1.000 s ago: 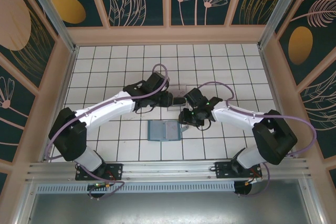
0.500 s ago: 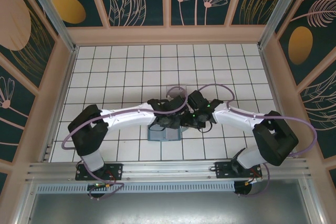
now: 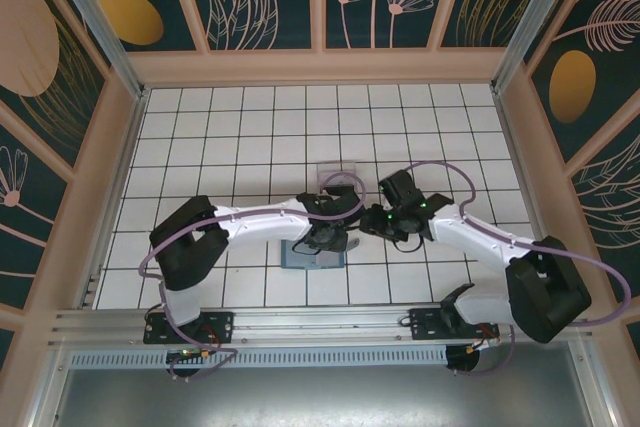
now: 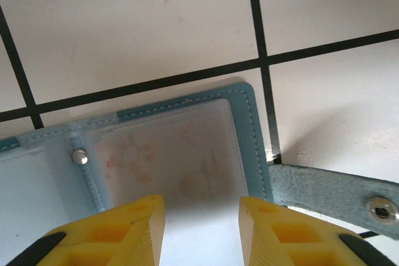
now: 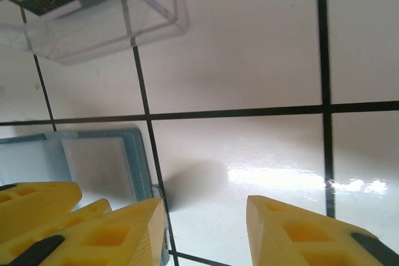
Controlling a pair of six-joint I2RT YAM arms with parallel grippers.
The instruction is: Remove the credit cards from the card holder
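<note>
Desk (image 3: pixel 200 147) of white tiles with dark grout. Both arms are bolted at the near edge and reach inward, meeting over the middle. Nearest the bases, about centre, lies the holder (image 3: pixel 300 257), opened flat with its blue-grey inside facing up and the teal border stitched. The left hand (image 4: pixel 201 228) hangs directly above the holder's right half, yellow fingers (image 4: pixel 131 228) apart with nothing between them; the holder shows through the gap. Beneath it is a clear pocket (image 4: pixel 168 154), pale with faint pinkish marks. Whether a card sits inside it, I cannot tell. A small metal stud sits at the holder's spine. A teal strap (image 4: pixel 330 194) with a metal snap runs off the holder's right edge and lies on the tile. The right hand (image 5: pixel 206 228) is just right of the holder, over bare tile, fingers likewise apart and gripping nothing. Its left finger is close to the holder's right edge, and a finger of the left hand shows beside it in the right wrist view. Farther out, one tile-row or so beyond the holder, stands a clear tray (image 5: pixel 106 17) flat on the desk. A dark shape shows through its walls, but I cannot tell what it is. Beyond that are open tiles, then the far wall with teal panels of leaf and flower patterns.
</note>
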